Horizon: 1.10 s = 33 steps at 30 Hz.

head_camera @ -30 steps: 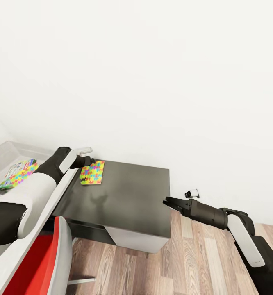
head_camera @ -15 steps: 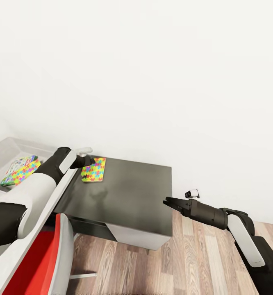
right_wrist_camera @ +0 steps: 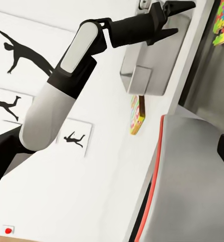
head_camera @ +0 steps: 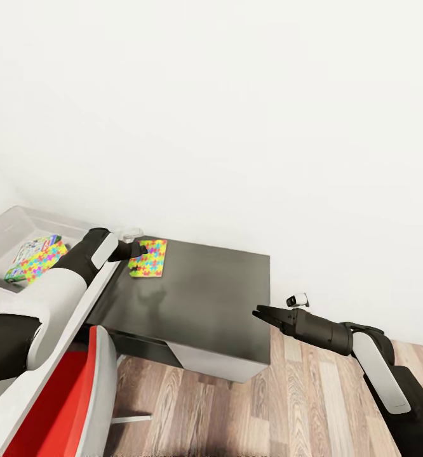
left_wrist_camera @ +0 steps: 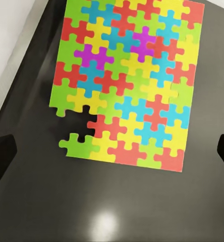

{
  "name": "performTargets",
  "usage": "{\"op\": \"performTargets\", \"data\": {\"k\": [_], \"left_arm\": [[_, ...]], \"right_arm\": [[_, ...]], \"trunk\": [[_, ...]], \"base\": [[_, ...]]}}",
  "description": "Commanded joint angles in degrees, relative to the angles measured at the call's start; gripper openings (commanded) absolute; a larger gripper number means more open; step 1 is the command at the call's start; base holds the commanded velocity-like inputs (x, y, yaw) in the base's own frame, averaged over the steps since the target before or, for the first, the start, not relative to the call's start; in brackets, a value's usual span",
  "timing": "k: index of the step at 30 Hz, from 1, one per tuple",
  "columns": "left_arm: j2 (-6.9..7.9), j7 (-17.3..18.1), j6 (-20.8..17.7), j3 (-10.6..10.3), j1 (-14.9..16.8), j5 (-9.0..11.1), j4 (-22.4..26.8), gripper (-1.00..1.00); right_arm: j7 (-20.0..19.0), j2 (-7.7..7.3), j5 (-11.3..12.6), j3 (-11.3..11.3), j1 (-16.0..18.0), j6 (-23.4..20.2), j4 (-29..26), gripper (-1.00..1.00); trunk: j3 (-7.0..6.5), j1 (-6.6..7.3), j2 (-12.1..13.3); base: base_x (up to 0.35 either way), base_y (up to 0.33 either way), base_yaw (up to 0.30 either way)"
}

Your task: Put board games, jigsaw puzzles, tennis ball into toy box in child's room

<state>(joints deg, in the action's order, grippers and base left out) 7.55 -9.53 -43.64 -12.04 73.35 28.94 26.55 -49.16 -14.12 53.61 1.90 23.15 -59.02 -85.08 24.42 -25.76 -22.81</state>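
Over jigsaw puzzle point(left_wrist_camera: 127, 80), left gripper point(head_camera: 137, 251) unmoved; view shifted.

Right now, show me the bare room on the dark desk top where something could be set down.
The dark desk top is bare from the jigsaw puzzle across to its right edge and down to its front edge. The crowded spot is the far left corner, where the left end effector hangs over the puzzle. The toy box already holds colourful toys.

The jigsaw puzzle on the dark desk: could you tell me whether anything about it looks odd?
Yes: the jigsaw puzzle has a piece-shaped gap at one edge near a corner, exposing the dark desk beneath.
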Motion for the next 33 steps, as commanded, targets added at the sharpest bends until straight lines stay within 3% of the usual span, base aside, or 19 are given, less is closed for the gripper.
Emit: {"op": "performTargets", "data": {"k": [1, 16, 25, 33], "left_arm": [[0.04, -0.43, -0.2, -0.41, 0.04, 0.59, 0.08, 1.0], [-0.18, -0.33, -0.45, -0.01, 0.06, 0.79, 0.06, 1.0], [-1.38, -0.28, -0.48, 0.01, 0.12, 0.86, 0.45, 1.0], [-1.4, 2.17, -0.89, -0.07, 0.2, 0.84, 0.6, 1.0]], "right_arm": [[-0.15, -0.03, 0.0, 0.03, 0.05, -0.21, 0.0, 1.0], [-0.15, -0.03, 0.0, 0.03, 0.05, -0.21, 0.0, 1.0], [-0.15, -0.04, 0.0, 0.03, 0.05, -0.21, 0.0, 1.0], [-0.15, -0.03, 0.0, 0.03, 0.05, -0.21, 0.04, 1.0]], "trunk": [[0.19, -0.03, -0.11], [1.6, -0.03, -0.11], [2.45, -0.03, -0.11], [2.67, -0.03, -0.11]], "base": [[0.0, 0.0, 0.061], [0.0, 0.0, 0.061], [0.0, 0.0, 0.06], [0.0, 0.0, 0.015]]}}
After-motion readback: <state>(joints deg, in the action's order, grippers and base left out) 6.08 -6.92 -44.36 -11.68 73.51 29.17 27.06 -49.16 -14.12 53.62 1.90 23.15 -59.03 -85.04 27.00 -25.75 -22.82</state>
